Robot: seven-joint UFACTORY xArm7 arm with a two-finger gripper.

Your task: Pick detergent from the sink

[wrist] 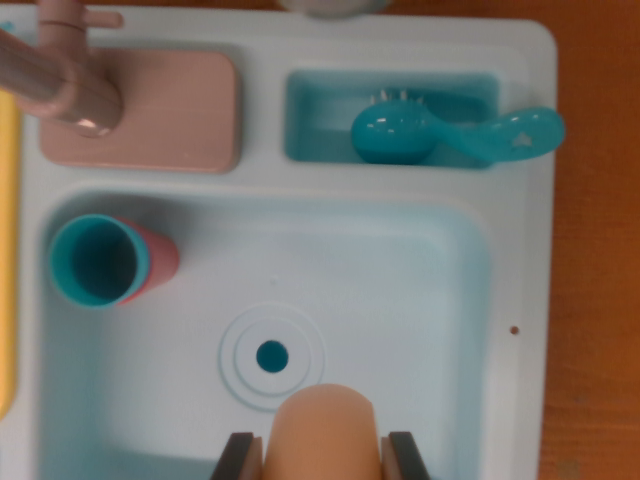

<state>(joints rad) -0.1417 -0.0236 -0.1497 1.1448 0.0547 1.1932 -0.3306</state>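
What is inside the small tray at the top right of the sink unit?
A teal brush lies in the small tray, with its handle sticking out over the right edge. The tray floor under the brush head is covered, so anything beneath it cannot be seen.

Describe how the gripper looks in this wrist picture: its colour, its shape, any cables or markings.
Only the tips of the gripper show, at the bottom edge. Two dark grey, nearly black fingers with flat, squared ends stand one on each side. No cables or markings can be seen; the rest of the arm is out of frame.
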